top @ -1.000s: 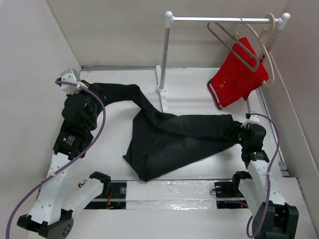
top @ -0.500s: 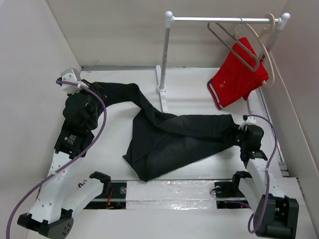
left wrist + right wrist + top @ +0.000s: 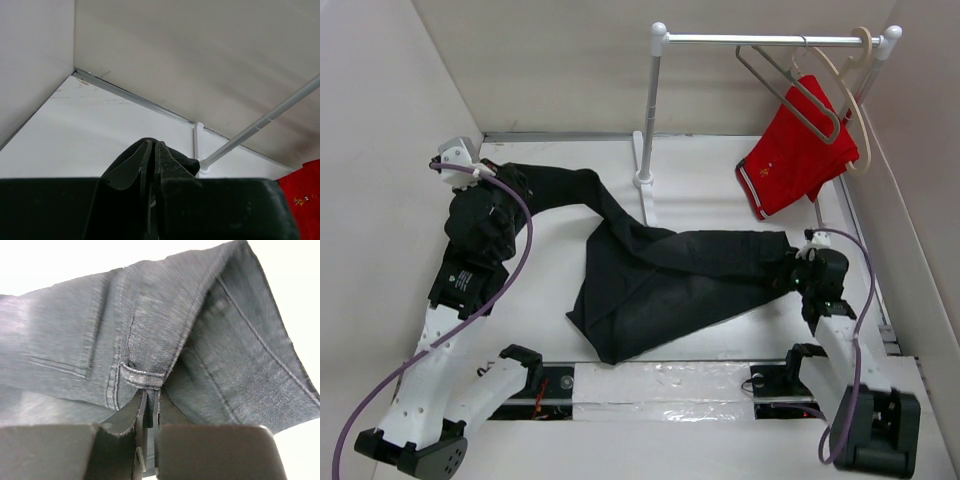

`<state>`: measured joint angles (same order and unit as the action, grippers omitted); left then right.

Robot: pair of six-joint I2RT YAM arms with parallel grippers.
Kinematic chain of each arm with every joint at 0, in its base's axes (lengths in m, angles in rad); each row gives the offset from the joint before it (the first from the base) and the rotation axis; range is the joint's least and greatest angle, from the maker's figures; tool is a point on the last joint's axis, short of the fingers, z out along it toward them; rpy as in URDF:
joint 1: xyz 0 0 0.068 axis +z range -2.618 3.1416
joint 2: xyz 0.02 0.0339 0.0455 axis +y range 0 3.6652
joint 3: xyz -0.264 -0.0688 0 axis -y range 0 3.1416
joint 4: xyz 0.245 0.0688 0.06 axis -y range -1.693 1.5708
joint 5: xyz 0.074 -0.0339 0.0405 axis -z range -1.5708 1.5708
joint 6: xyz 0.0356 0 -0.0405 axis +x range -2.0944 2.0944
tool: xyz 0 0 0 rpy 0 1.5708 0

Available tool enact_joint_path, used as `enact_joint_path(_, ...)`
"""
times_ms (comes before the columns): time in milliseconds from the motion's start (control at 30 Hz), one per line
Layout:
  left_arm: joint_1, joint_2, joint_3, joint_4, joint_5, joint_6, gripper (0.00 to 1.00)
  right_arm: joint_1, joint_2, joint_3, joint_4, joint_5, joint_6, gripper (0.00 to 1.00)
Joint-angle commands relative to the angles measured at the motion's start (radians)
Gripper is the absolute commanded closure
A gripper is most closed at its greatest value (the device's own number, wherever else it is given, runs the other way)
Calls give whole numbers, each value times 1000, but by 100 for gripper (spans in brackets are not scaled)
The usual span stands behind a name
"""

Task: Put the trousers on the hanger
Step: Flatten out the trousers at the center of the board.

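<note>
The black trousers (image 3: 660, 270) lie spread across the table, one leg running to the back left. My left gripper (image 3: 510, 183) is shut on the end of that leg; the left wrist view shows black fabric (image 3: 189, 162) bunched around the closed fingertips (image 3: 152, 145). My right gripper (image 3: 788, 272) is shut on the waistband at the right; the right wrist view shows the fabric (image 3: 150, 325) pinched beside a belt loop (image 3: 142, 377). The thin grey metal hanger (image 3: 788, 92) hangs empty on the rail at the back right, apart from both grippers.
A white rail (image 3: 770, 40) on a post (image 3: 650, 120) stands at the back; its foot lies beside the trousers. A cream hanger (image 3: 855, 110) holds red shorts (image 3: 798, 150) right of the grey hanger. Walls enclose the table left, back and right.
My right gripper has shifted slightly left and back and has just shut on the waistband. The left arm has hardly moved.
</note>
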<state>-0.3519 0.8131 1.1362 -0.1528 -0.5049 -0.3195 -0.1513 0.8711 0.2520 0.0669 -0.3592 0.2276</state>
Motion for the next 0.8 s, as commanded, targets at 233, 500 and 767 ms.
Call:
enact_joint_path(233,2,-29,-10,145,-139,-1,100,30,-590,285,-585,113,-79,100)
enact_joint_path(500,2,-89,-15,156,-259,25,100,62,-587,852,-917,195,-158,100)
enact_joint_path(767,2,-11,-76,172,-346,74,100,147,-538,626,-805,355,-114,99)
